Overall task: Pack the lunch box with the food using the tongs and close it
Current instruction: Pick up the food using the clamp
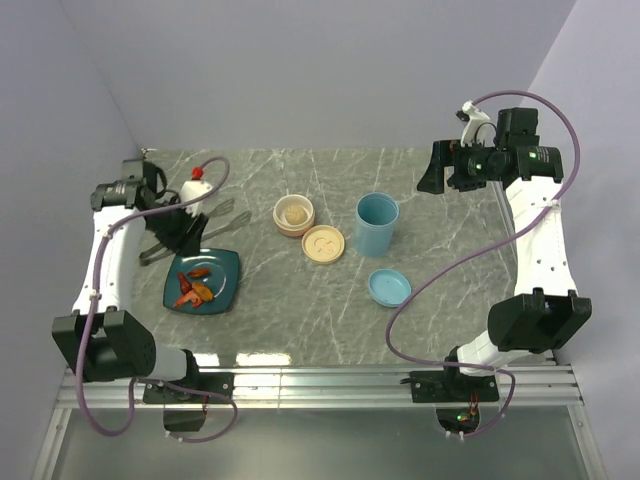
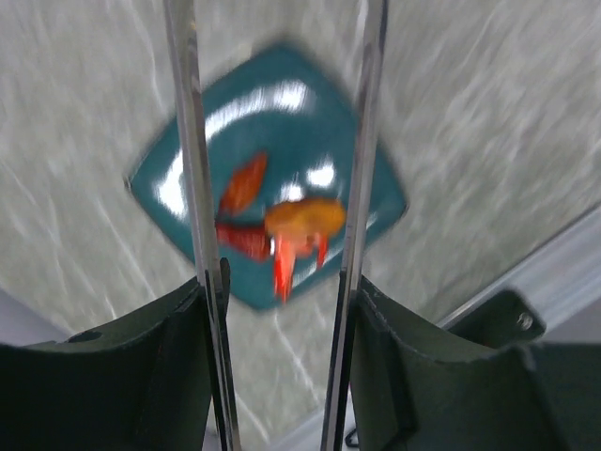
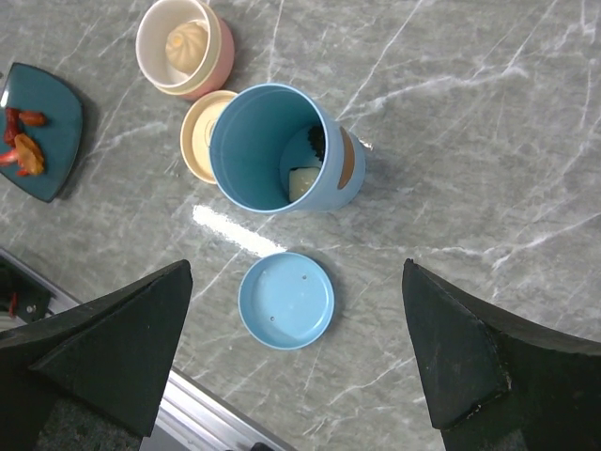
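My left gripper (image 2: 285, 293) is closing on the tongs (image 2: 188, 141). Their two slim metal arms run up between my fingers, spread apart, over the dark teal plate (image 2: 347, 122). Red-orange shrimp-like pieces (image 2: 302, 218) lie on that plate (image 1: 225, 262); this view is blurred. The lunch box's blue tub (image 3: 252, 141) stands open with a black-and-white roll slice (image 3: 314, 143) and a pale piece inside. A pale beige ball (image 3: 186, 42) sits in the pink bowl (image 1: 294, 215). My right gripper (image 3: 295, 267) hangs open and empty high above the blue lid (image 3: 286, 301).
A beige lid (image 1: 324, 244) lies between the pink bowl and the blue tub (image 1: 377, 223). The blue lid (image 1: 388, 287) lies nearer the front edge. The metal rail (image 1: 320, 385) runs along the table's near side. Walls close in at the back and sides.
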`<action>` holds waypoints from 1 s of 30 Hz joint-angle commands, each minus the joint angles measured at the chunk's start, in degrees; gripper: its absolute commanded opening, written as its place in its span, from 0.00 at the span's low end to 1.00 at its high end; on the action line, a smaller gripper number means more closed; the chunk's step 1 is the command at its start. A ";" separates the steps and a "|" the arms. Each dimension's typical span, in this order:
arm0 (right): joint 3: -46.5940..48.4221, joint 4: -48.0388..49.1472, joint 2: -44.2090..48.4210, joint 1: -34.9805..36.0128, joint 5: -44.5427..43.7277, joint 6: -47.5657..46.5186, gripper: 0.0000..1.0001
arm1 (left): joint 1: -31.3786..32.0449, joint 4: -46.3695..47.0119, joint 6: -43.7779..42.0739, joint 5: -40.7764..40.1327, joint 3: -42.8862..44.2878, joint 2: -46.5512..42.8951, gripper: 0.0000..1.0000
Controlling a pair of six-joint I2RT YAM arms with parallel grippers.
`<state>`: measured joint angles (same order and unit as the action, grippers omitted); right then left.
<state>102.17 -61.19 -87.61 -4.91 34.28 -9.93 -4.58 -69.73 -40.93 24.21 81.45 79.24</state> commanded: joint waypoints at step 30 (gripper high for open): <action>2.86 -3.23 -2.03 0.42 2.28 -1.93 1.00 | -15.99 5.40 -29.56 -20.34 -19.22 -0.58 0.50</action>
<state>102.24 -63.75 -89.01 -4.75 35.68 -11.44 -20.12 -65.08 -68.45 4.73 62.72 78.61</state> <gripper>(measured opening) 0.996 0.507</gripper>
